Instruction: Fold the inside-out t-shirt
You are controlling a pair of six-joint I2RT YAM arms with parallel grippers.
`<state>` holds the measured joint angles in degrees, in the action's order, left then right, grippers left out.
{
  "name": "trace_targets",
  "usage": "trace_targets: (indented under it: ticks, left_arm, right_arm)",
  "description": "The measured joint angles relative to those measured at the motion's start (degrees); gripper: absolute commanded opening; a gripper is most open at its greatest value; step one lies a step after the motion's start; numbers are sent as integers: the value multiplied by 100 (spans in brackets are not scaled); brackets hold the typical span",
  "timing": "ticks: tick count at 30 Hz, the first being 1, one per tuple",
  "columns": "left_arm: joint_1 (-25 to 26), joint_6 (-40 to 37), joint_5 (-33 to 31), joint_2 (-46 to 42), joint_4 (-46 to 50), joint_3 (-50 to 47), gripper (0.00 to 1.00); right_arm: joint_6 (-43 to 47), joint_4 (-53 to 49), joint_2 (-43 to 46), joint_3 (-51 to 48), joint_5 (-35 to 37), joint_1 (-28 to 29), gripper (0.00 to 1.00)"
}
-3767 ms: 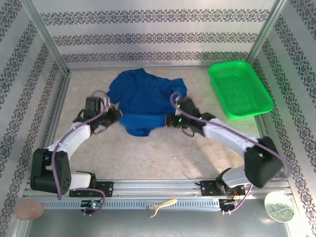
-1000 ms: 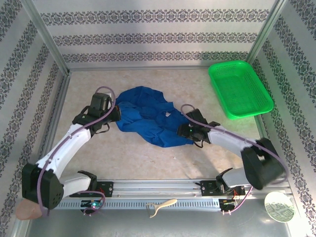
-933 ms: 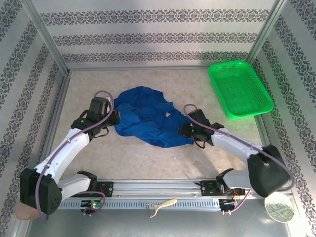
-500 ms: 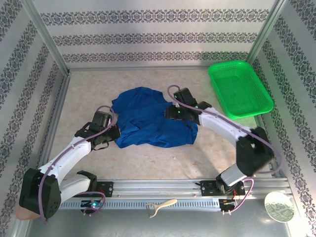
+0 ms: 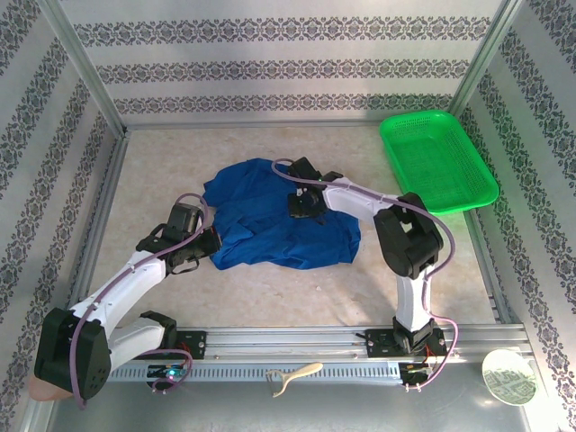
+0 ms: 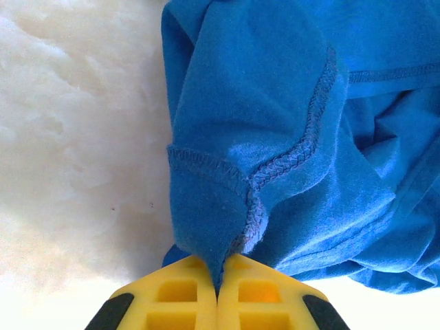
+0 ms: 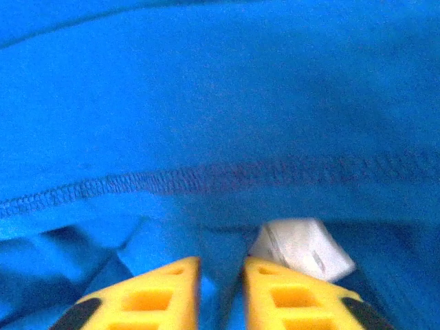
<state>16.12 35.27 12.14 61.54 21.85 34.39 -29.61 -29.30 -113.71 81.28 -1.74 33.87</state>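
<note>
Quit the right-hand edge of the t-shirt [image 5: 270,225] and swung the right fingers [image 7: 249,275] across to the middle of the heap. Narrowed them there from half spread to almost together, pinching a fold of blue cloth, with a white label [image 7: 302,247] lying just to the right of the tips. Could not tell the number of layers caught in that pinch.

Kept the left fingers [image 6: 218,292] clenched on a stitched hem [image 6: 206,172] at the t-shirt's left edge. Drew them back a little toward the arm bases, tugging that edge along.

Left the t-shirt a crumpled heap on the surface [image 5: 180,162], spreading away beyond the left fingers and lying under and around the right ones. Showed raw overlock seams outward, so inside out yet. Left the green basket [image 5: 438,162] well off to the right of the right fingers.

Judged the move a re-grip: gave up a loose edge for the neck area by the label, a surer landmark for lifting and spreading the cloth between two holds. Judged the folding proper as not yet begun, with flattening and probably turning the t-shirt to come first. Judged a lift from here likely to bunch the cloth unless spread wide between both holds.
</note>
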Motion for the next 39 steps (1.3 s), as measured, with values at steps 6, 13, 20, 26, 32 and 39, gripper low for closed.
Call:
trace_targets:
  ticks: [6,13,20,26,32,39]
  left_arm:
    - [0,59,-66,0,-2,7,40]
    - [-11,59,-358,2,83,149,65]
    - [-11,-138,-385,48,190,293,69]
    - [-11,-153,-389,85,313,236,67]
    - [-11,4,-686,9,374,-149,34]
    - [-11,79,-833,227,297,-348,39]
  right_arm:
    - [72,-22,162,-26,90,0,0]
    - [-116,142,2848,-1541,212,4,0]
    - [-544,321,4360,-3099,299,4,0]
    - [-822,313,4459,-3869,321,4,0]
    - [-955,466,4555,-4044,319,4,0]
    - [-962,564,4555,-4044,319,4,0]
